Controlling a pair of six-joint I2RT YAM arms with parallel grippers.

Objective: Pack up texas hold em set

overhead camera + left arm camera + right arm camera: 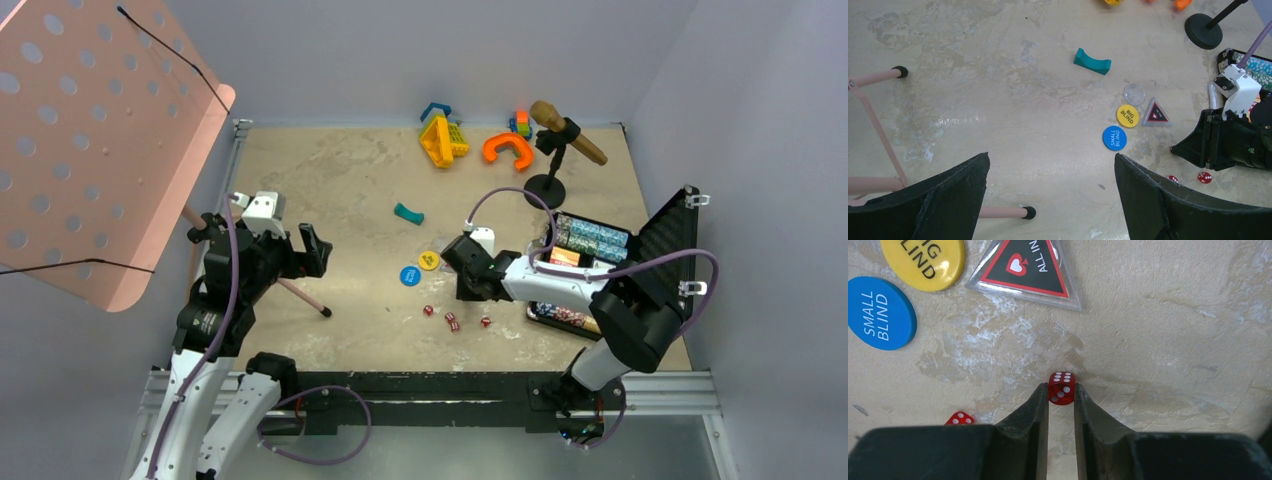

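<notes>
The black ribbed case [668,232] lies open at the right, with chip rows [592,238] in its tray. My right gripper [1061,390] is shut on a small red die [1061,388], held just over the table. It sits left of the case in the top view [462,277]. Another die [960,418] lies to its left. Three dice [451,322] lie on the table in front of it. The blue token [409,276], the yellow token [429,260] and the triangular token [1154,112] lie together mid-table. My left gripper [1052,162] is open and empty at the left [315,250].
A teal curved piece [408,213] lies mid-table. Yellow, blue and orange toys [443,138] and an orange arch [507,148] sit at the back. A microphone stand [546,188] is behind the case. A pink music stand [90,140] leans over the left, with one leg [300,295] near my left gripper.
</notes>
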